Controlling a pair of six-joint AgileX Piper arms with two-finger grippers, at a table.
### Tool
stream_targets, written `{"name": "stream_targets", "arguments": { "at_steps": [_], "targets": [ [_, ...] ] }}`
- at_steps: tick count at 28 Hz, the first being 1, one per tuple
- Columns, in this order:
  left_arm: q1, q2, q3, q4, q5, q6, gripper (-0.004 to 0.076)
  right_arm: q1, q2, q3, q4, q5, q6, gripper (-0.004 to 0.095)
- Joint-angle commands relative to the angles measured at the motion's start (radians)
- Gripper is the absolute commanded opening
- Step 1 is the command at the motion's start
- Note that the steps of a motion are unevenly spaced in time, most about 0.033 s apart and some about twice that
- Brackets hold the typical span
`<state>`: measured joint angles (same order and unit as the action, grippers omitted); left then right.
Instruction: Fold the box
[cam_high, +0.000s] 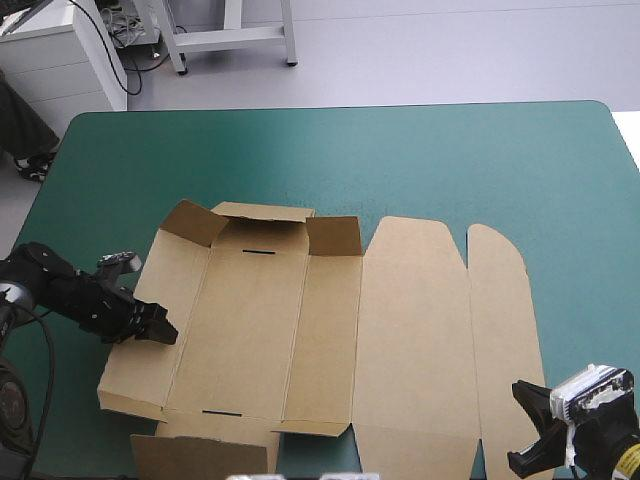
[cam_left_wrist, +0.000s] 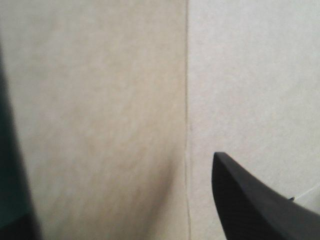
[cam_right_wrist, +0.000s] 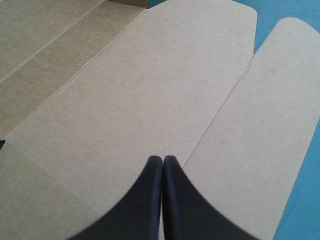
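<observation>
My left tool (cam_high: 166, 330) is released at the left wall of the brown box (cam_high: 330, 330), ready to raise it, I judge; the right tool (cam_right_wrist: 162, 160) is clenched, empty.

Cut off at the high view's bottom: near flaps of the box (cam_high: 300, 320), much of the right gripper (cam_high: 522, 432). Blurry in the left wrist view: the box up close, its left edge in sight. Barely seen there: one finger of the left gripper (cam_high: 165, 330).

The left pincer (cam_high: 163, 330) gapes wide; the right pincer (cam_right_wrist: 163, 160) is pressed together.
</observation>
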<state>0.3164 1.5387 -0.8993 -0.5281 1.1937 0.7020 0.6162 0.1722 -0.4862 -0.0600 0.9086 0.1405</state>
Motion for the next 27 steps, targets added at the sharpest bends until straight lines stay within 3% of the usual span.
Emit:
{"name": "stream_targets", "arguments": {
  "at_steps": [1,5,11,19,27],
  "targets": [
    [-0.065,-0.030,-0.020,-0.050,0.106,-0.001,0.0365,-0.003,0.011,-0.024,-0.015,-0.078,-0.010,-0.0020],
    [-0.080,-0.030,-0.026,-0.053,0.106,-0.001,0.0186,-0.003,0.011,-0.024,-0.013,-0.078,-0.010,-0.0021],
    [-0.080,-0.030,-0.026,-0.055,0.103,-0.001,-0.0008,-0.003,0.011,-0.024,-0.005,-0.078,-0.010,-0.0020],
    [-0.097,-0.030,-0.063,-0.096,-0.061,-0.006,-0.0008,-0.003,0.011,-0.024,-0.004,-0.078,-0.010,-0.0020],
    [-0.332,-0.025,-0.388,0.202,-0.139,-0.008,-0.0008,-0.003,0.011,-0.024,-0.004,-0.082,-0.010,-0.0020]
  ]
}}
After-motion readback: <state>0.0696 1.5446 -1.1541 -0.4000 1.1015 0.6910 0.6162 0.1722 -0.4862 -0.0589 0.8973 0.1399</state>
